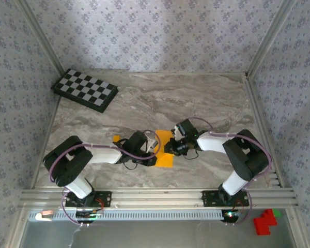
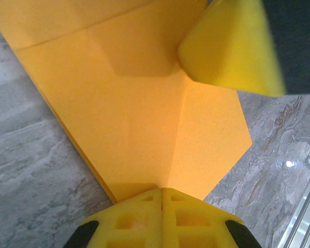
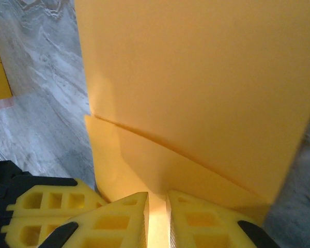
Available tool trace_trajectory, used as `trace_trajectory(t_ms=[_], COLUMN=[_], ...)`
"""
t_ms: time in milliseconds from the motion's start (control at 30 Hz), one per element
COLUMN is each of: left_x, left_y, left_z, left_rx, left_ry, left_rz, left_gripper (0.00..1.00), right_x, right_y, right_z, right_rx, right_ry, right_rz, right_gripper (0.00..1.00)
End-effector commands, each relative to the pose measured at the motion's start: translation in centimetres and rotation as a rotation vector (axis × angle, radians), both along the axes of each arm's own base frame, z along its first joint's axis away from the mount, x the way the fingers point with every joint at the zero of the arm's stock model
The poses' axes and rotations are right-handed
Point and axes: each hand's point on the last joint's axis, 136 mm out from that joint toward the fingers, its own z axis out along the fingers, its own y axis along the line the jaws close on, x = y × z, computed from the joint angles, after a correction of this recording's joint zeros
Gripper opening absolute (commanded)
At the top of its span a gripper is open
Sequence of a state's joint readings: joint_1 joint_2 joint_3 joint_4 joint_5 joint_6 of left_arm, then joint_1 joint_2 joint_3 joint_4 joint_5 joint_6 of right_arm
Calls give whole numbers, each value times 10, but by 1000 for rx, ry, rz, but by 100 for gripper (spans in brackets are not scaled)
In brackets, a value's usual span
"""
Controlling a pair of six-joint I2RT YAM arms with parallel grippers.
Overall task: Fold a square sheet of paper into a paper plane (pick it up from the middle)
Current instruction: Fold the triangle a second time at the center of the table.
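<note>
The thin matte orange-yellow sheet of paper [image 1: 166,160] lies low over the near middle of the grey marbled counter [image 1: 196,98], between the two arms, which meet over it from either side. It is already creased. The left wrist view shows the sheet [image 2: 139,119] as a wide panel with a fold line running down it and a slanted flap to the right. The right wrist view shows it [image 3: 196,77] as a large flat layer over a narrower layer with a diagonal edge. The left gripper [image 1: 153,149] has its yellow fingers pressed together [image 2: 163,199], clamped on the sheet's near edge where the fold line meets them. The right gripper [image 1: 172,147] has its fingers a narrow slit apart [image 3: 157,209], with the paper's edge running into the slit, and I cannot tell whether the pads touch it. One of its yellow fingers [image 2: 227,46] hangs over the sheet's far part in the left wrist view. A small thick orange rectangular block [image 1: 116,138] sits on the counter just left of the left wrist. A black-and-white checkered board [image 1: 85,90] lies well apart in the far left corner.
</note>
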State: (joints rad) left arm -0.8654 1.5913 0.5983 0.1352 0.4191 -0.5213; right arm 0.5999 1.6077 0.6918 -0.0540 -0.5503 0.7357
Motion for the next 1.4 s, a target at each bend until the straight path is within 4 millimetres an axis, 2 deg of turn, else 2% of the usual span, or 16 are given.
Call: trace_trajectory(t_ms=[0, 167, 467, 767, 967, 1133, 1367], left_x=[-15, -15, -16, -16, -17, -18, -22], left_y=[36, 35, 35, 35, 38, 46, 53], left_z=[-35, -34, -33, -32, -33, -39, -46], left_rx=[164, 160, 157, 158, 169, 212, 244], left_ry=[54, 55, 54, 52, 52, 54, 67], left_rz=[24, 24, 22, 16, 15, 24, 22], left_gripper=[0, 0, 0, 0, 0, 0, 0], right_x=[-6, -19, -30, -33, -37, -31, -26], right_y=[-5, 10, 29, 35, 28, 11, 2], right_z=[9, 11, -3, -13, -20, -28, -32], right_rx=[-11, 29, 64, 71, 26, -65, -119], right_ry=[-12, -5, 35, 66, 85, 90, 87], right_rz=[-10, 17, 26, 19, 13, -24, -31], right_gripper=[18, 15, 12, 11, 11, 10, 9])
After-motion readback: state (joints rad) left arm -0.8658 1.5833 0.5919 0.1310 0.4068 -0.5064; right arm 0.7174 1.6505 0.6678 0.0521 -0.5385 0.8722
